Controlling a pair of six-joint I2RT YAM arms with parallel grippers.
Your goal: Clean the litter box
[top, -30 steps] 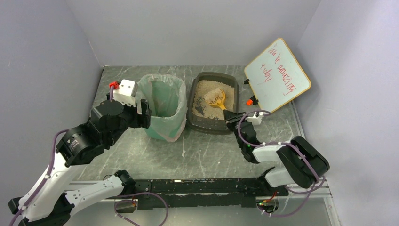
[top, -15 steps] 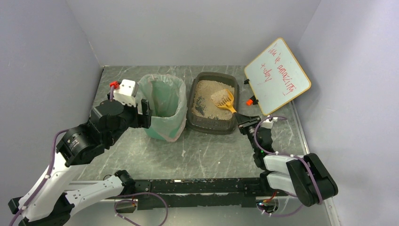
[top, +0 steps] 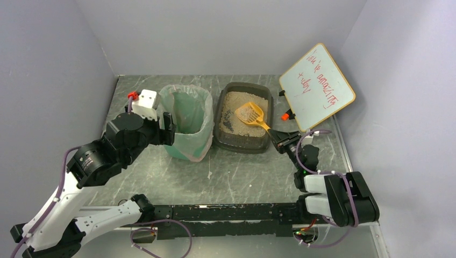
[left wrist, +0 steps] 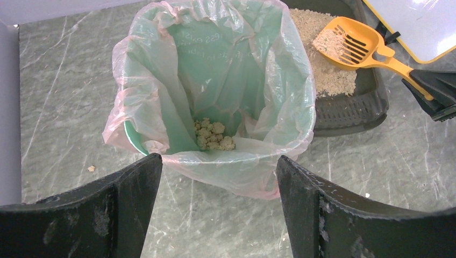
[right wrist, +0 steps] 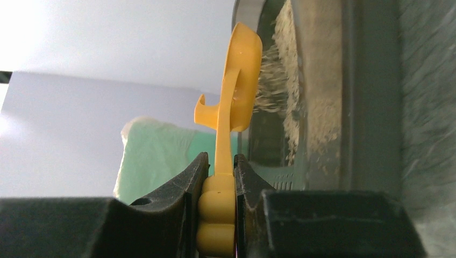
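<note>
The dark grey litter box with beige litter sits mid-table, right of the green bin. It also shows in the left wrist view and the right wrist view. My right gripper is shut on the handle of the orange scoop. The scoop head hangs above the litter, with litter in it and falling from it. My left gripper is open and empty, just in front of the bin, which has litter clumps at its bottom.
A whiteboard with red writing leans at the back right, close to the litter box's right end. An orange clip lies below it. Grey walls close in the table on three sides. Small crumbs lie on the table.
My right arm has pulled back to the right and lifted the scoop out of the litter, the head now tilted up above the box. The left arm has barely moved.
</note>
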